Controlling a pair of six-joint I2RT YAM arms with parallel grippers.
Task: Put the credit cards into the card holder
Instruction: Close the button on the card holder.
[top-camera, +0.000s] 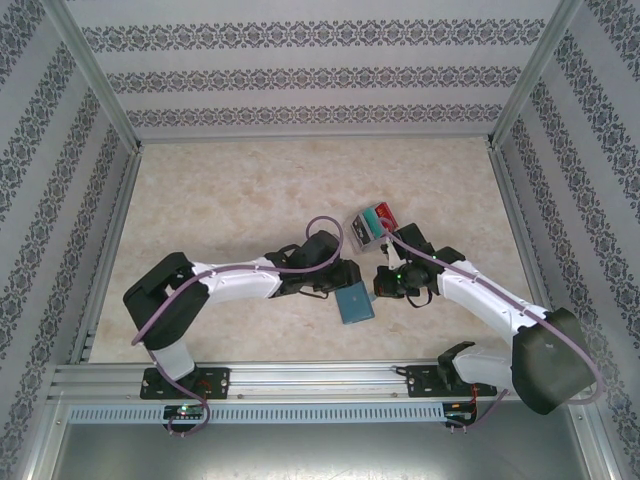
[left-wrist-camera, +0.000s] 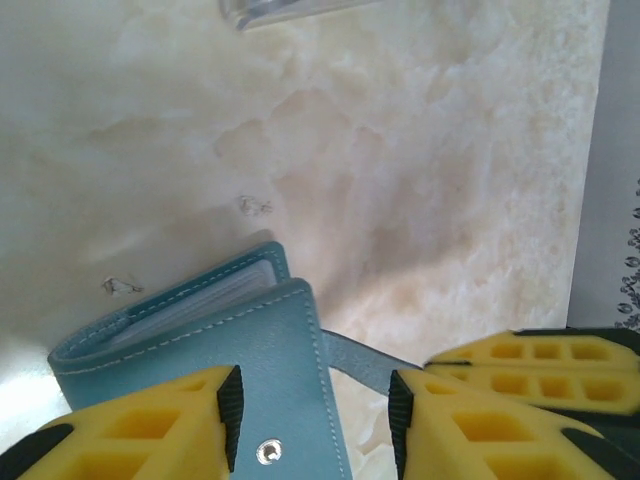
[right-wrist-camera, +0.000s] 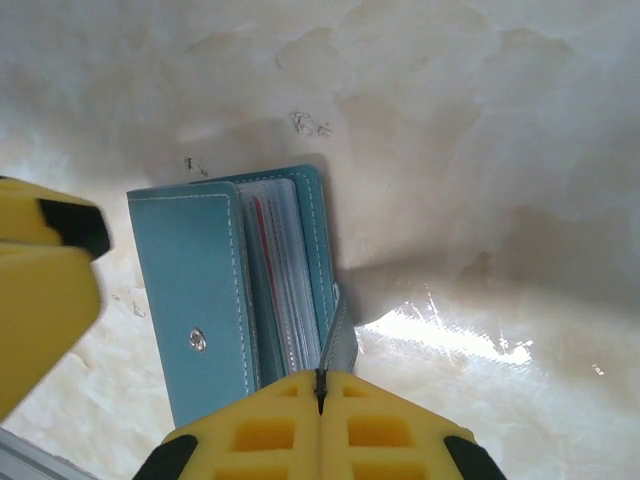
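A pale marbled table (top-camera: 230, 200) is seen from above, walled by patterned panels, with two white arms reaching in from its near edge.

The left gripper (left-wrist-camera: 315, 425) is held low over the card holder (top-camera: 355, 303). Its yellow fingers (left-wrist-camera: 140, 425) stand apart on either side of the holder's cover, with a clear gap left at the right-hand finger, so nothing is gripped.

The card holder, a teal-blue folding wallet with pale stitching, lies flat by the middle of the table's near edge, slightly right of centre. A small silver snap stud (right-wrist-camera: 198, 341) is set in its cover. The cover is slightly lifted, and clear plastic sleeves (right-wrist-camera: 285, 270) are exposed, with a thin red edge seen among them.

Just beyond the holder, toward the far edge, a clear tray (top-camera: 358, 232) is placed, and the credit cards are held in it: a teal-green card (top-camera: 372, 222) and a red card (top-camera: 385, 212). Any print on them is too small to be read.

The right gripper (right-wrist-camera: 320, 395) is pressed fully closed, and the holder's thin strap tab (right-wrist-camera: 340, 330) is pinched between its yellow fingers at the wallet's right side.
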